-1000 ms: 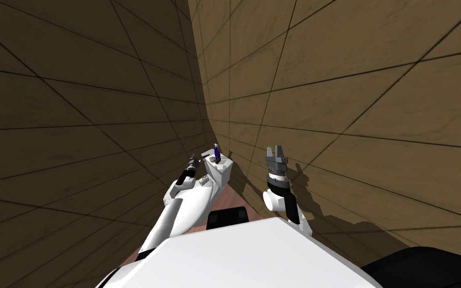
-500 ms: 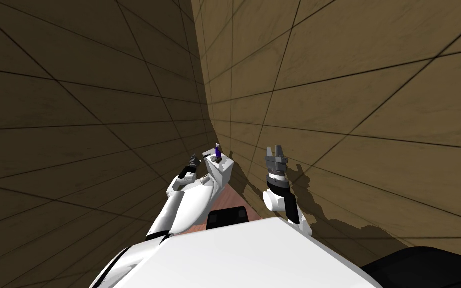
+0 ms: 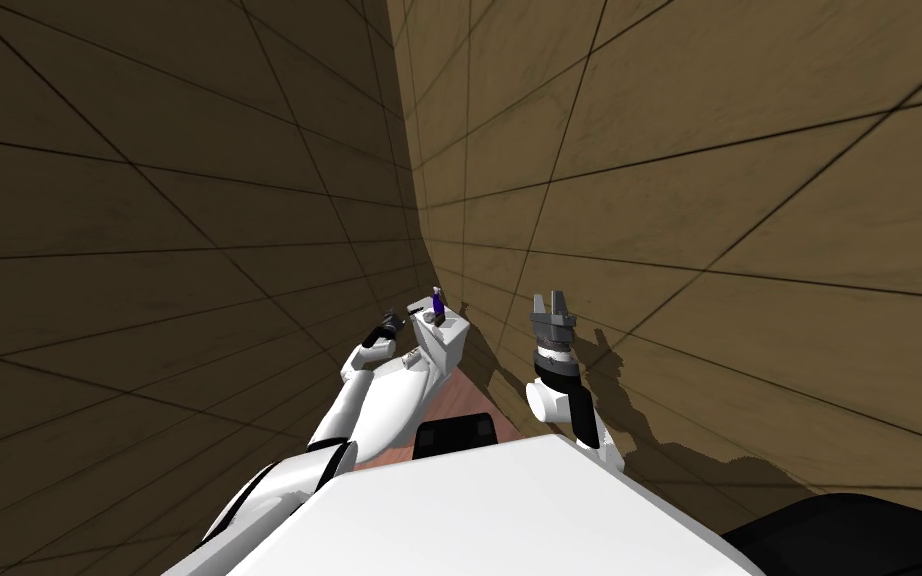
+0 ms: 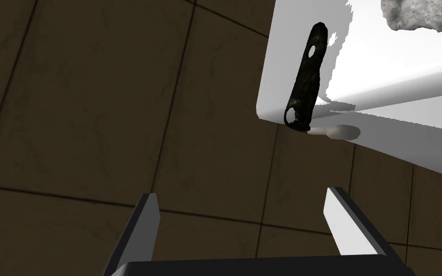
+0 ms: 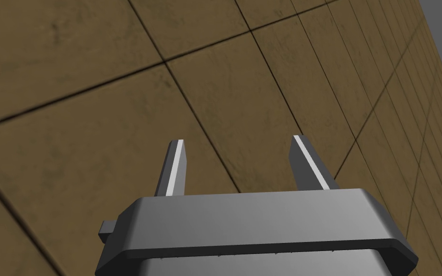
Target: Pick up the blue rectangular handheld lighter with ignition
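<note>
Grey-fingered and small to the left of the white box [image 3: 446, 347], the left gripper [image 3: 390, 324] has edged a little to the right toward it since a second ago, and its forearm now lies flatter. The right gripper [image 3: 554, 303] has kept its place, raised on the box's right side by the brown tiled wall [image 3: 749, 200]. My own view has shifted slightly as well. By count there is one box, one lighter [image 3: 437, 303], one rough grey lump [image 3: 429, 317], one dark flat strip [image 4: 305, 81] pierced by two holes, and two grippers with two fingers each. The lighter is a slim, deep blue piece with a paler top. It stands upright on the far part of the box's top, close to the corner where the walls meet, with the lump just beside it on the near side. In the left wrist view the strip lies along the left edge of the box's top, a short pale stub [image 4: 340, 131] juts from the side just below it, and the lump sits farther along the top. The left fingers [image 4: 150, 225] stand wide apart with nothing between them, short of the box and not touching it. The right fingers [image 5: 176, 165] are likewise spread and hold nothing.
</note>
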Robot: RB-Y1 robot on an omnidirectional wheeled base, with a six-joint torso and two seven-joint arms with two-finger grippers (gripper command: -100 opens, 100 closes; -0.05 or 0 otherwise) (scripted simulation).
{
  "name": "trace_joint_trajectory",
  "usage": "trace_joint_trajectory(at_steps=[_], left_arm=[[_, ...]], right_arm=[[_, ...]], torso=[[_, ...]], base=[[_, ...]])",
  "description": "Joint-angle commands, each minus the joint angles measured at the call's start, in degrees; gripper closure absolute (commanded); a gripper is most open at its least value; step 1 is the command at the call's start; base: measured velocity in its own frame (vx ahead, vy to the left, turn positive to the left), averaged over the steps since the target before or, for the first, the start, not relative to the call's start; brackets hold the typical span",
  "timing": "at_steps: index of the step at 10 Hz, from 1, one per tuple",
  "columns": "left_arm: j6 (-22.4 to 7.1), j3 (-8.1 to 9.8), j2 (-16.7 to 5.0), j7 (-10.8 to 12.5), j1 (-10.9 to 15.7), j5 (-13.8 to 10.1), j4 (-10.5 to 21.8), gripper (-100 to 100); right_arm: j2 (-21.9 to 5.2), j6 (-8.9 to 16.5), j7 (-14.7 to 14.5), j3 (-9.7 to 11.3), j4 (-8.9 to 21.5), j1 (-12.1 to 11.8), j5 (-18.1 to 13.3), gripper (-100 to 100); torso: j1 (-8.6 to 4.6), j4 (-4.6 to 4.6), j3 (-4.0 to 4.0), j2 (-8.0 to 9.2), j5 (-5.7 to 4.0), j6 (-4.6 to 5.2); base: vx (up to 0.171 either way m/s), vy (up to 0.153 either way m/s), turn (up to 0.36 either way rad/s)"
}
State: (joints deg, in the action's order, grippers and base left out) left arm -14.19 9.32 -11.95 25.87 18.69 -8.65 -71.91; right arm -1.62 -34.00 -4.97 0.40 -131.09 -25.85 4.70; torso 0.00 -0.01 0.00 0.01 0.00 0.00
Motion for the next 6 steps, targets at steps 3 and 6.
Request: trace_joint_trajectory(at_steps=[3, 6], left_arm=[[-5.4, 1.58, 0.4, 2.3, 5.6, -2.0, 5.7, -100], [-7.6, 2.22, 0.6, 3.3, 9.1, -3.1, 10.5, -100]], right_arm=[[0.0, 0.0, 0.0, 0.0, 0.0, 0.0, 0.0, 0], [0.0, 0.0, 0.0, 0.0, 0.0, 0.0, 0.0, 0]], torso=[[0.00, 0.00, 0.00, 0.00, 0.00, 0.00], [0.00, 0.00, 0.01, 0.01, 0.00, 0.00]], base=[[-0.006, 0.001, 0.031], [-0.007, 0.001, 0.017]])
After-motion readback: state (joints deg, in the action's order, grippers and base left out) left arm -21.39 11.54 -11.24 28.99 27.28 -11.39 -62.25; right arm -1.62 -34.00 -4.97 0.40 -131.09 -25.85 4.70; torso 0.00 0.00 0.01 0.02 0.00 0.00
